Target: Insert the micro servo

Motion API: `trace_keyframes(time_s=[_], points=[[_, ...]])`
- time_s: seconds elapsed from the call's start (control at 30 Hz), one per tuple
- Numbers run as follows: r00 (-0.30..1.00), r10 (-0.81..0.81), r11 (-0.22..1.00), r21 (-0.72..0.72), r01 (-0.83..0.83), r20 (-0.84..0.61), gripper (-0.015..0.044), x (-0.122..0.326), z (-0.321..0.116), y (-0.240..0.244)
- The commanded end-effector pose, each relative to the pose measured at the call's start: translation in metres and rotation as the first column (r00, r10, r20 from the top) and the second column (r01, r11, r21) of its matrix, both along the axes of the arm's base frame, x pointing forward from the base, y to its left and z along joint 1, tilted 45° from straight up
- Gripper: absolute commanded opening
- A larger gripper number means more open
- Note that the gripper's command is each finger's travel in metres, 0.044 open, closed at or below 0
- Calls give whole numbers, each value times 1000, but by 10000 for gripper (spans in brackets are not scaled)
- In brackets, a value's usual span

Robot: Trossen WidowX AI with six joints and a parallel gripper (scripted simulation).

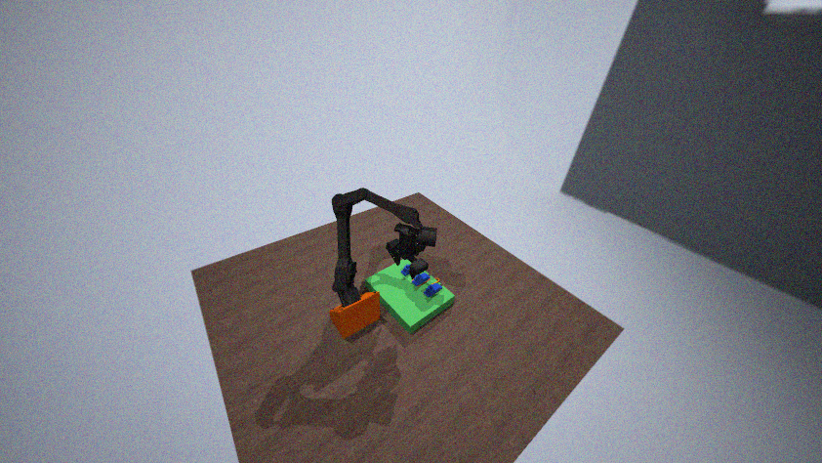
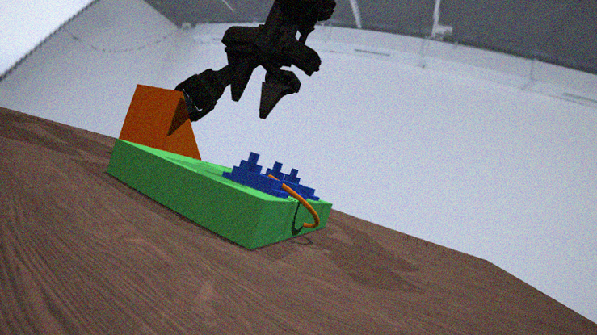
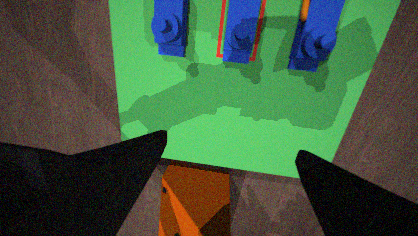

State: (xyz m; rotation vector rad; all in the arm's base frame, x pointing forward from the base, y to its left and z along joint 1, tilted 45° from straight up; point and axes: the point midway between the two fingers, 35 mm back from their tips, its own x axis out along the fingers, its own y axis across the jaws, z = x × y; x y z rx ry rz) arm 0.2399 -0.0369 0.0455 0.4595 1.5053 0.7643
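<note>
The black two-finger hand hangs in the air with its fingers spread wide, and it holds nothing. In the wrist view the two dark fingertips stand far apart at the lower edge, and only the flat green block deck and a part of the orange wedge-shaped base cover show between them.

Below the hand and well apart from it, three small blue micro servos stand in one row on the deck. The middle blue servo sits inside the thin red outline of the marked pocket. Its round output shaft faces up toward the camera on the wrist. In the exterior view this servo sits about as low as its two neighbours; whether both ears lie flat on the deck I cannot tell.

A thin orange cable leaves the row of servos, curves over the end face of the deck and hangs there in a loop, on the side far from the hand. If it lies in the side notch I cannot tell.

The green deck rests on the brown wooden worktop, and the shadow of the arm falls across the deck under the hand.
</note>
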Motion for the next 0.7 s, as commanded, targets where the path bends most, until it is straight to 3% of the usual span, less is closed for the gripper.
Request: trace_keyframes(time_s=[0.0,0.17,0.67], points=[[1000,1,1000,-6,-1,4,440,-1,9,-9],[1000,-7,1000,-3,7,3,440,2,34,-33],[1000,-7,1000,-3,7,3,440,2,35,-34]])
